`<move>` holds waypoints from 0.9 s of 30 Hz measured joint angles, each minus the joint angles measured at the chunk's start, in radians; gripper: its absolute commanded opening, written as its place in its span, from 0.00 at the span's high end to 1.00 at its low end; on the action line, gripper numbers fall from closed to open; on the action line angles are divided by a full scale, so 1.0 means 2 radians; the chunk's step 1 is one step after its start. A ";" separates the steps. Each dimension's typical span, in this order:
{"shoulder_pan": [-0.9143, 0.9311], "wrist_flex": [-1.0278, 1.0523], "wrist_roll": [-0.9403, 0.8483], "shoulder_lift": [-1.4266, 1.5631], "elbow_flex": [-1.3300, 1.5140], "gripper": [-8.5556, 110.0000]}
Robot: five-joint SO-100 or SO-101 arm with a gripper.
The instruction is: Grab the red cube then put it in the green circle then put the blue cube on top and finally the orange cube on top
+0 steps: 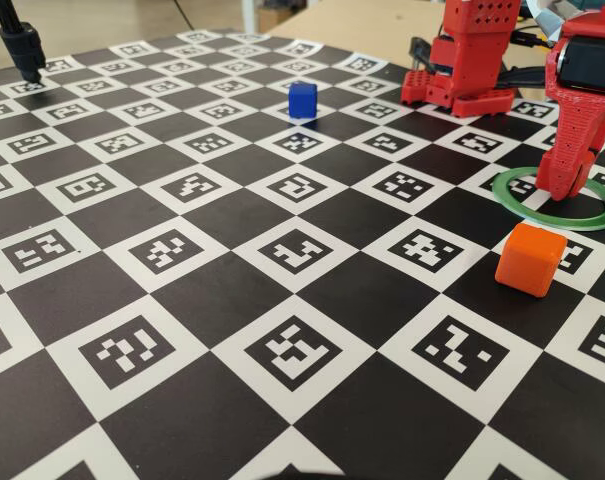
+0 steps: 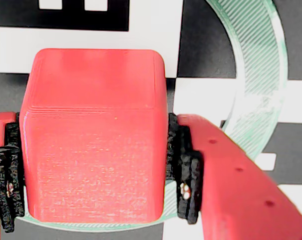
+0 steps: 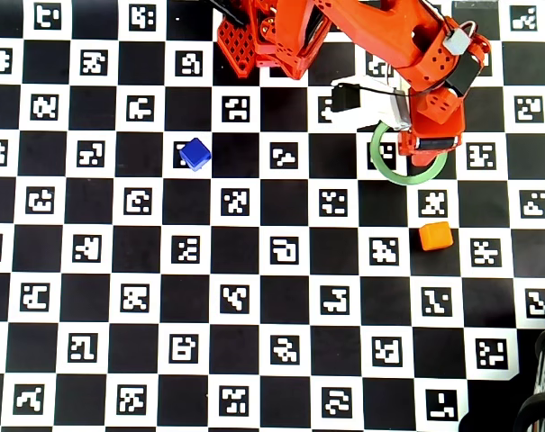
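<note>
Wrist view: the small matte red cube (image 2: 93,135) fills the frame, clamped on its left and right faces by the black ribbed pads (image 2: 183,172) of the red two-finger gripper (image 2: 93,175), whose jaws are closed narrowly to the cube's width. Behind and to the right of the cube curves part of the thin flat green ring with white edging (image 2: 258,75), and a sliver of the same ring shows below the cube, so the cube sits within the ring's outline; whether it rests on the board cannot be told.

Overhead view: the red printed arm (image 3: 380,36) reaches from the top edge of the black-and-white checkered marker board (image 3: 272,297) down over the green ring (image 3: 385,166), which lies near the board's upper right part. The gripper (image 3: 427,153) hides the red cube here. The small bright-orange cube (image 3: 434,236) stands just below the ring, apart from it. The small deep-blue cube (image 3: 195,154) stands well apart, left of centre in the upper half.

Fixed view: the gripper (image 1: 562,185) stands upright inside the ring (image 1: 517,200); the orange cube (image 1: 530,258) is nearer the camera, the blue cube (image 1: 302,101) farther back.
</note>
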 measured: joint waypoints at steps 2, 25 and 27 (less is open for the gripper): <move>0.000 0.000 -0.001 0.000 0.000 0.98; 0.000 -0.025 -0.001 0.000 0.012 0.97; 0.000 -0.026 -0.001 0.000 0.012 0.97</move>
